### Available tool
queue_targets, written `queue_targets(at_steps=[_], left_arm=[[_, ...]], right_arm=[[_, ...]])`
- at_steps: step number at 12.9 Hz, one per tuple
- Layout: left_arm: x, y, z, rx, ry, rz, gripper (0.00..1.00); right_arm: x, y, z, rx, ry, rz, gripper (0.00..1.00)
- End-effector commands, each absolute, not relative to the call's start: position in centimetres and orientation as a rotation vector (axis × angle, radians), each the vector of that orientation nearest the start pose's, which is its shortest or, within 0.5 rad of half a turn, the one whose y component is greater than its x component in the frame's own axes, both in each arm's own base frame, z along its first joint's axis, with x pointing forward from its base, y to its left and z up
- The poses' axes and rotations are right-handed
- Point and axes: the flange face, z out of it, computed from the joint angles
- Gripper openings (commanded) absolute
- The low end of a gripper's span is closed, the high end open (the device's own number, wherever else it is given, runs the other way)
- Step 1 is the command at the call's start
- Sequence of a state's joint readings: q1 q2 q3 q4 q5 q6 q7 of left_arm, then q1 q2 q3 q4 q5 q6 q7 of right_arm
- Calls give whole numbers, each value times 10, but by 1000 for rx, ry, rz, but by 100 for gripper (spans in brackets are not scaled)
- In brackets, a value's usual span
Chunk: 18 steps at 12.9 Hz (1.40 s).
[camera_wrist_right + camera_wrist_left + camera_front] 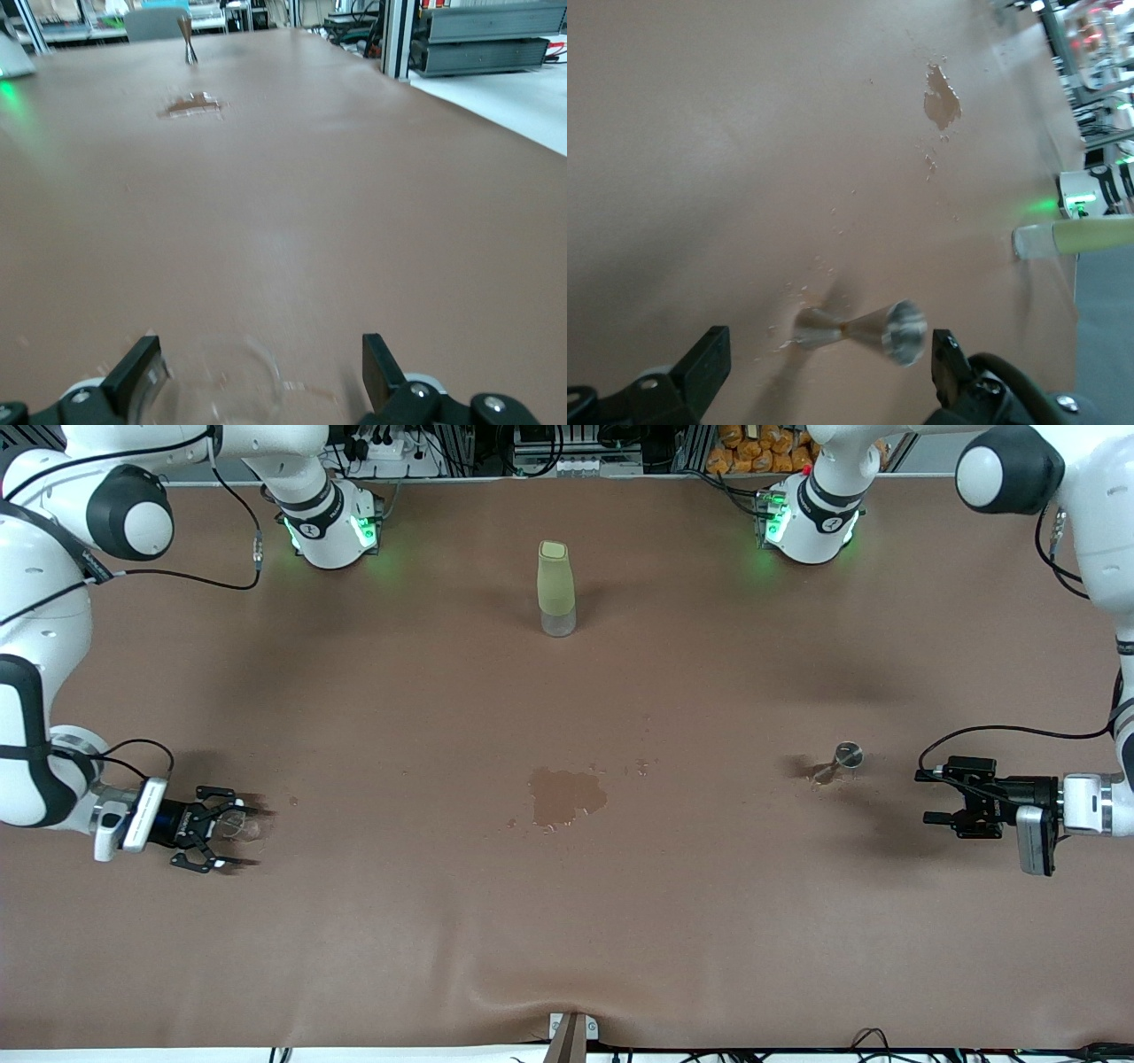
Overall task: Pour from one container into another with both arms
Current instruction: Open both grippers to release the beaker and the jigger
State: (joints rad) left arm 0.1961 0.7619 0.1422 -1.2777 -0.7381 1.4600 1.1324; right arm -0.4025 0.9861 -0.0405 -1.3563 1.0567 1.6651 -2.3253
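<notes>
Glass cup (pixel 237 825) on the table (pixel 567 921), right arm's end, sits between the spread fingers of the right gripper (pixel 232 834) (fingers clear of the glass, nothing held). Metal cup (pixel 838 762) upright at the left arm's end; left gripper (pixel 932 806), wide open and empty, at its 4 o'clock in the front view, near. Spill (pixel 567 797) mid-table.

Glass cup (pixel 237 825) at right arm's end, metal cup (pixel 840 762) at left's.
</notes>
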Motion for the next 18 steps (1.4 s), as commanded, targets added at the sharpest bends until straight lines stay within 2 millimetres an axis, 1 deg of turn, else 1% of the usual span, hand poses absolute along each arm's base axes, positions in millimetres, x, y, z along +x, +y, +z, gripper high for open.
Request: queue_targets(at_steps=[1,2,3,4,5,6,7,8,9,10,11,12,14,15,17,18], left_arm=[[678,96,353,2331,-661,-71,100],[679,76,379,2411,-633,-108,100],[680,49,410,2536,-626,-138,100],[679,14,439,2672,-630,-161,100],[675,-14,462,2796,-631,-175,100],[671,-37,476,2892,-623,-195,100],[666,-60,486,2969,-594,-208,100],[661,-75,500,3031,-563,-195,100],[657,-80,512,3068,-540,-172,100],[652,-75,528,3076,-556,-138,100],[644,-55,551,3078,-519,-88,100],[634,-45,571,3077,-498,-47,100],[605,-40,600,3076,-479,-4,100],[590,-30,612,3075,-440,13,100],[564,-23,617,3092,-193,-5,100],[554,-30,622,3101,-119,2,100]], right_arm=[[651,-214,171,-1720,-1378,-888,100],[653,-216,183,-1742,-1368,-866,100],[653,-214,192,-1748,-1355,-836,100],[657,-210,213,-1769,-1339,-800,100],[661,-205,235,-1818,-1316,-734,100],[666,-192,261,-1860,-1314,-660,100],[673,-173,297,-1899,-1344,-619,100],[678,-151,325,-1931,-1359,-576,100],[679,-136,350,-1985,-1348,-523,100],[681,-117,375,-2047,-1347,-468,100],[682,-99,395,-2096,-1343,-425,100],[681,-87,410,-2138,-1331,-387,100],[673,-64,440,-2238,-1303,-314,100],[667,-53,457,-2290,-1274,-283,100],[651,-41,490,-2430,-1200,-199,100],[641,-36,504,-2502,-1151,-161,100]])
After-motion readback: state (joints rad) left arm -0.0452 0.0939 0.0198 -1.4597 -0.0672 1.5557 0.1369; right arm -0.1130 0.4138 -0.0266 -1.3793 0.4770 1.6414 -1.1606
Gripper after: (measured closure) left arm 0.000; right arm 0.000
